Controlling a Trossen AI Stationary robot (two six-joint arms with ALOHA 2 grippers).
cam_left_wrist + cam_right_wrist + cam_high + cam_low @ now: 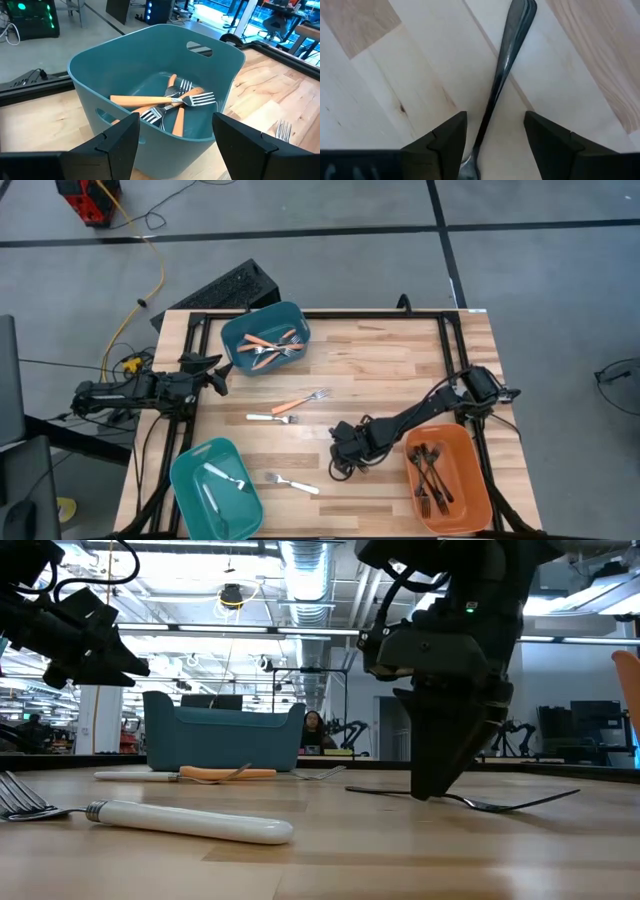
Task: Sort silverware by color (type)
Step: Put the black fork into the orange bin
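My right gripper (343,452) (495,125) stands open over the table's middle, pointing down. One finger stands on each side of a black fork (506,65) (510,804) that lies flat on the wood. My left gripper (218,372) (175,130) waits open at the left edge, facing the far teal bin (100,85), which holds several orange-handled forks (150,102). An orange-handled fork (300,402) and two white forks (272,418) (292,483) lie loose on the table.
An orange bin (478,480) at the near right holds several black forks. A second teal bin (190,490) at the near left holds a white fork. A large black box lies on the floor beyond the far edge.
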